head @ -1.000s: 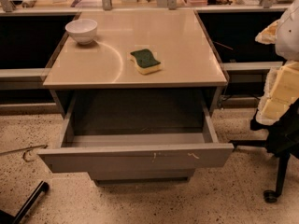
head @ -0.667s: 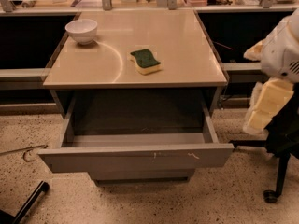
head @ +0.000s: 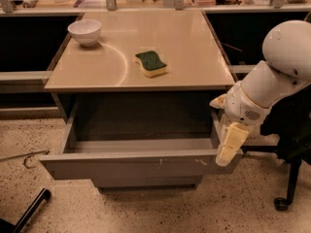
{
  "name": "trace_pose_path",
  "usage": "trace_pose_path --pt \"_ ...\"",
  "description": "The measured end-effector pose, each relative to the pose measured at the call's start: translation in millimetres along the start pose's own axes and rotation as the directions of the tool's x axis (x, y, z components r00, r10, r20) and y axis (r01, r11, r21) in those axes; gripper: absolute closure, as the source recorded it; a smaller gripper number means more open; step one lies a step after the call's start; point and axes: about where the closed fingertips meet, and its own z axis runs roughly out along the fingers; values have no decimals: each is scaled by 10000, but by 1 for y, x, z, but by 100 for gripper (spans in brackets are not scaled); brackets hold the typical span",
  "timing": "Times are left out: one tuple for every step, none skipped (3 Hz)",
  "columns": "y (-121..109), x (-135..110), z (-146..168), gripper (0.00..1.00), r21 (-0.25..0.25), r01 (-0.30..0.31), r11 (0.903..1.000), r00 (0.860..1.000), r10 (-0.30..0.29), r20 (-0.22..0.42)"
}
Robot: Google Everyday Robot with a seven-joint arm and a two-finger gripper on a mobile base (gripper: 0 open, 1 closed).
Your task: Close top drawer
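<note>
While the top drawer (head: 136,165) is still seen pulled well out from under the desk (head: 184,47), its flat grey front hanging over the speckled floor, the end effector (head: 228,143) has been brought right in. A second ago it was held out at the right edge of the view, well apart from the furniture. Now it has been swung leftward and lowered, and it is found at the drawer's right front corner, hanging downward across the end of the front panel.

Contact cannot be confirmed from this angle: touching or just in front, it cannot be told. The end effector is wide open, and nothing is seen to be held in it.

The drawer itself has not been shifted, so the approach is judged nearly complete and the push not yet begun. The white arm (head: 265,84) is angled down from the right, which suggests the front will have to be driven straight back toward the desk. Because the corner is being addressed, not the middle, some skewing on the runners may be risked.

The white bowl (head: 85,31) and green sponge (head: 150,63) are left undisturbed on the desk top, well apart from the action.
</note>
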Motion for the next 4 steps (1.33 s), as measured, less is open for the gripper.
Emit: trace_pose_path --pt "0 0 0 0 -1 1 10000 10000 -1 1" --pt "4 2 13 0 -288 82 9996 9996 -74 268" --pt "23 3 28 0 -437 167 9989 9974 -135 707" --pt "40 5 47 0 -896 85 9959 9964 -9 843"
